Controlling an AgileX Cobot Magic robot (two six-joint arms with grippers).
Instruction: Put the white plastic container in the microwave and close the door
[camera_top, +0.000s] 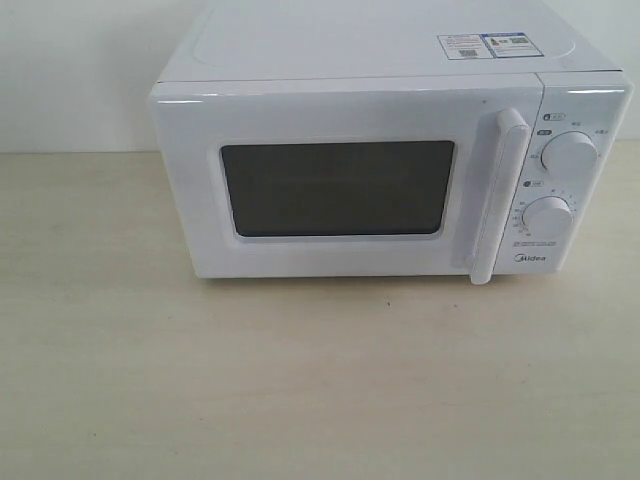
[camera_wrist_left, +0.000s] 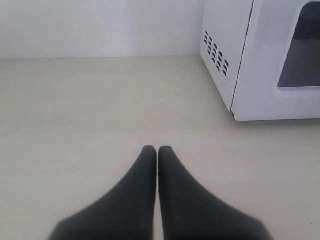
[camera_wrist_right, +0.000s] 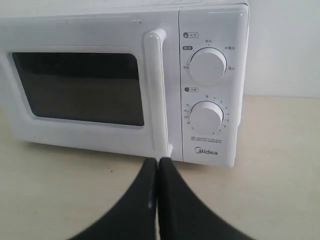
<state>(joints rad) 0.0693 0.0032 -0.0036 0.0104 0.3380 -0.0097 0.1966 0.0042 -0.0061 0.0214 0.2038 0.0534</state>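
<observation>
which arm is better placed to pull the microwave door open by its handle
Right, probably. The right gripper, shut, points at the foot of the handle on the right edge of the door. The left gripper, also shut, faces the table beside the vented left side of the microwave, away from the handle.

Pale wood-grain table (camera_top: 300, 400), 1 white microwave (camera_top: 385, 120) standing directly on it.
</observation>
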